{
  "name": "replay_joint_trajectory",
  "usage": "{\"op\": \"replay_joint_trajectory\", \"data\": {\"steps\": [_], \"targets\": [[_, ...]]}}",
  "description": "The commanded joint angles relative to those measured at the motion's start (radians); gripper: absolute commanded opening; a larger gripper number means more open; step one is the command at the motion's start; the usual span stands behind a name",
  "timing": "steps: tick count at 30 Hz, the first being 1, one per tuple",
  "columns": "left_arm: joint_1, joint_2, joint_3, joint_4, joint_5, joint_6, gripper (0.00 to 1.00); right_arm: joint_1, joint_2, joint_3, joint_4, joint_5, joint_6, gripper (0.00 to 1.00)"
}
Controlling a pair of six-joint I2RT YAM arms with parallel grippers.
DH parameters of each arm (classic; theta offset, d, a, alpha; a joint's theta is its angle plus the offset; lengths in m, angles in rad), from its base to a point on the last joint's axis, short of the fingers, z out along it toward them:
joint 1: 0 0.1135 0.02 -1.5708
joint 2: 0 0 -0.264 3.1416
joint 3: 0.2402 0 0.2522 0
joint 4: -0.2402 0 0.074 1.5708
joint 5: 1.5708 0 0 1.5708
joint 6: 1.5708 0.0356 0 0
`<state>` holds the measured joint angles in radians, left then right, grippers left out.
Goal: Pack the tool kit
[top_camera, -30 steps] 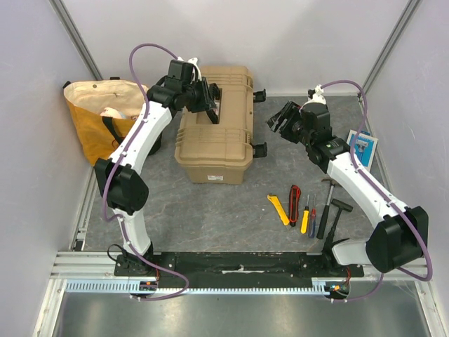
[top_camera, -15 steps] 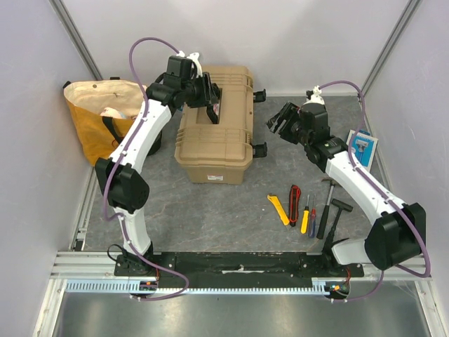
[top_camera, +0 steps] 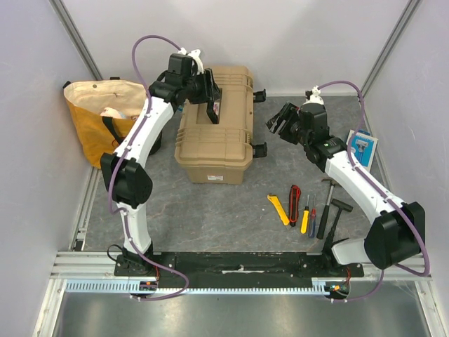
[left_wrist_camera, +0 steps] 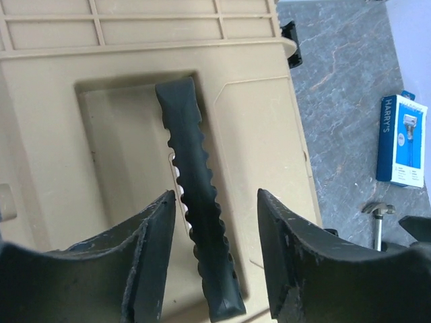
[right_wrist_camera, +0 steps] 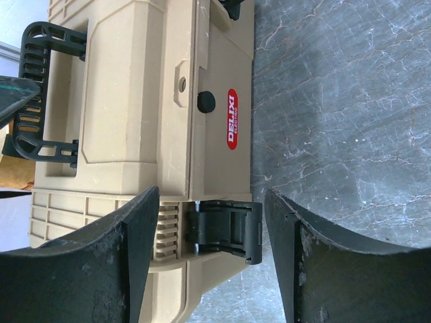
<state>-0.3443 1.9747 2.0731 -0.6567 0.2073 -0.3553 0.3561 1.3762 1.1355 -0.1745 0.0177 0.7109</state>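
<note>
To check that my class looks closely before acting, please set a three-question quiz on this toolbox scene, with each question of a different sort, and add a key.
1. True or false: the toolbox has its lid down.
2. How does the left tool stand to the black handle? A: jaws apart, one on either side of it. B: shut, off to one side of it. C: beneath it.
3. Fill in the gap: the red cutter lies ___ the toolbox (inside or outside).
Key: 1 true; 2 A; 3 outside.
</note>
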Motion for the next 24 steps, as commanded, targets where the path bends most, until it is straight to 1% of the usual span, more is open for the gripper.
{"op": "replay_joint_trajectory", "data": {"steps": [1, 4, 5, 7, 8, 10, 11, 15, 20, 24], "targets": [[-0.004, 0.026, 0.041, -0.018, -0.017, 0.05, 0.59, 0.001, 0.012, -0.006, 0.023, 0.013, -0.019, 0.71], [-0.002, 0.035, 0.039, -0.03, -0.008, 0.056, 0.59, 0.001, 0.018, -0.003, 0.023, 0.013, -0.019, 0.71], [-0.004, 0.035, 0.038, -0.035, -0.006, 0.056, 0.57, 0.001, 0.02, -0.003, 0.023, 0.01, -0.019, 0.71], [-0.004, 0.039, 0.039, -0.038, -0.006, 0.056, 0.46, 0.001, 0.023, -0.003, 0.023, 0.01, -0.019, 0.71], [-0.004, 0.038, 0.039, -0.037, -0.006, 0.056, 0.37, 0.0, 0.021, -0.003, 0.023, 0.013, -0.019, 0.71], [-0.004, 0.035, 0.047, -0.038, -0.006, 0.056, 0.11, 0.001, 0.021, -0.006, 0.021, 0.014, -0.021, 0.71], [-0.004, 0.033, 0.053, -0.037, -0.008, 0.055, 0.03, 0.0, 0.023, -0.008, 0.02, 0.016, -0.018, 0.71], [-0.002, 0.016, 0.1, -0.038, 0.003, 0.046, 0.02, 0.001, 0.026, -0.02, 0.021, 0.022, -0.016, 0.71], [-0.004, -0.028, 0.191, -0.014, 0.017, -0.026, 0.02, 0.001, 0.047, -0.029, 0.023, 0.021, -0.019, 0.71], [-0.004, -0.079, 0.208, 0.031, 0.004, -0.065, 0.02, 0.001, 0.064, -0.042, 0.033, 0.001, -0.024, 0.71]]}}
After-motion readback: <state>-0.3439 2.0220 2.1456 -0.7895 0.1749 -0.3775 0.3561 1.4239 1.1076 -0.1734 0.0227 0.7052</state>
